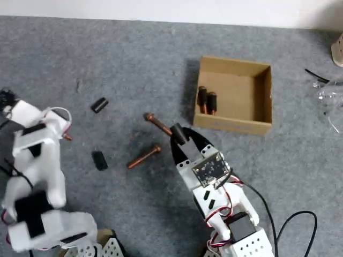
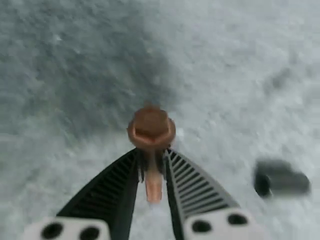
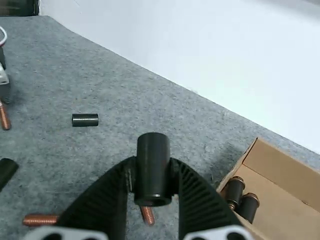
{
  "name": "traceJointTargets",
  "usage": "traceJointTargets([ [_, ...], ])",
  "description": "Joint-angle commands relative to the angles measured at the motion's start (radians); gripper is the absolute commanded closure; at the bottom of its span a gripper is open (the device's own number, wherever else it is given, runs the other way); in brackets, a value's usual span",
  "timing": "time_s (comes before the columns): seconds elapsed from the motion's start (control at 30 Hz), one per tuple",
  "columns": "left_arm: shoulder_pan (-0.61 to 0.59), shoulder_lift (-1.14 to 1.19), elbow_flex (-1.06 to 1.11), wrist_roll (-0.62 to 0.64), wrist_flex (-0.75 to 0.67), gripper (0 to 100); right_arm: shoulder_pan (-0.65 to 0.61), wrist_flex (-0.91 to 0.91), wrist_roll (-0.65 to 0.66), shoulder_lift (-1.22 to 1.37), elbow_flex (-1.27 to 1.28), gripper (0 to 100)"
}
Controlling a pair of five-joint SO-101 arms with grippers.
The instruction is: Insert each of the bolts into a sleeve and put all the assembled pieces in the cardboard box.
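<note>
1 stubby black sleeve (image 3: 153,150) fills the right end effector (image 3: 152,169)

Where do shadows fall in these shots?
High view: the cardboard box darkens the carpet on its image-left side. Left wrist view: a dark patch lies on the carpet beyond the bolt in the pincer. Right wrist view: shade hugs the box's near corner.

On the tabletop (image 1: 107,59), two assembled pieces (image 1: 207,100) lie in the cardboard box (image 1: 230,124), two bolts (image 1: 143,157) lie left of it, and two sleeves (image 1: 99,105) lie farther left.
</note>
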Motion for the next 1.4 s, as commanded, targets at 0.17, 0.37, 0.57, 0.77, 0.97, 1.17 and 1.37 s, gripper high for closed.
traceJointTargets([
  [0.17, -0.134, 0.449, -0.321, 0.107, -0.018, 99, 0.013, -0.013, 0.006, -0.015, 0.104, 99.5],
  [0.37, -0.156, 0.542, -0.406, 0.107, 0.003, 99, 0.013, -0.013, 0.006, -0.015, 0.104, 99.5],
  [0.57, -0.102, 0.372, -0.400, 0.104, 0.137, 99, 0.013, -0.013, 0.006, -0.015, 0.104, 99.5],
  [0.77, 0.085, 0.041, -0.390, 0.101, 0.331, 99, 0.013, -0.012, 0.006, -0.015, 0.104, 99.5],
  [0.97, 0.377, -0.306, -0.200, 0.005, 0.338, 100, 0.013, -0.012, 0.006, -0.015, 0.104, 99.5],
  [1.17, 0.552, -0.625, 0.005, -0.012, 0.196, 100, 0.008, 0.004, 0.009, -0.015, 0.104, 99.5],
  [1.37, 0.644, -0.934, 0.130, -0.011, 0.121, 100, -0.010, 0.008, 0.012, -0.015, 0.104, 99.5],
])
